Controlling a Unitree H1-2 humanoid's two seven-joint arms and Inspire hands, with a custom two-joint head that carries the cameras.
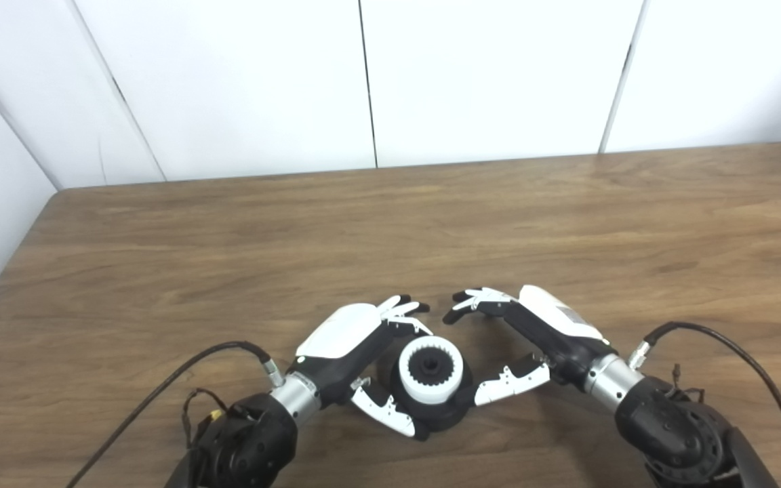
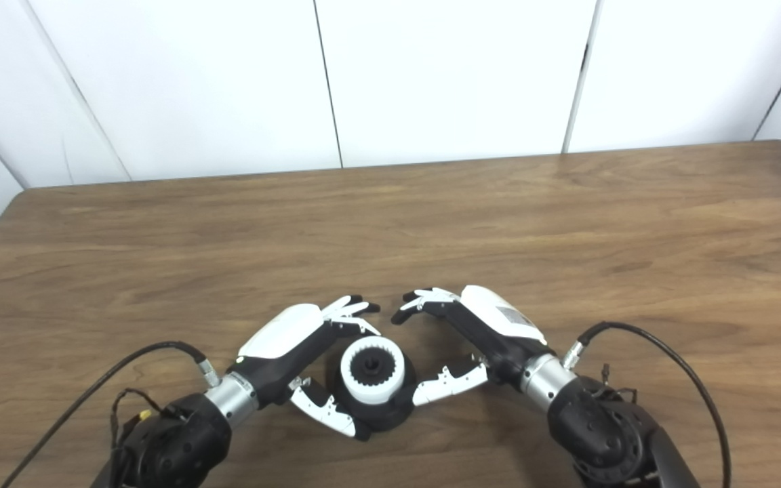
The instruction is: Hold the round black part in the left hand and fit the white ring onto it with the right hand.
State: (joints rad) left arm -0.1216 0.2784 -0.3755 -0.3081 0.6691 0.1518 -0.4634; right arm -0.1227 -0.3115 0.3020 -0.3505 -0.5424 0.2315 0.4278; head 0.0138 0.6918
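The round black part (image 1: 457,409) stands on the wooden table (image 1: 390,230) near the front edge, with the white toothed ring (image 1: 431,396) seated on top of it. My left hand (image 1: 353,342) cups the black part from the left, thumb at its front and fingers curled at its back. My right hand (image 1: 543,329) is open just right of the part. Its thumb tip lies close to the part's right side and its fingers are spread beyond the ring, holding nothing. The same scene shows in the right eye view, with the ring (image 2: 371,396) between both hands.
White wall panels (image 1: 485,74) rise behind the table's far edge. The table's left edge (image 1: 7,271) runs close to the left wall. Cables (image 1: 160,393) trail from both wrists over the front of the table.
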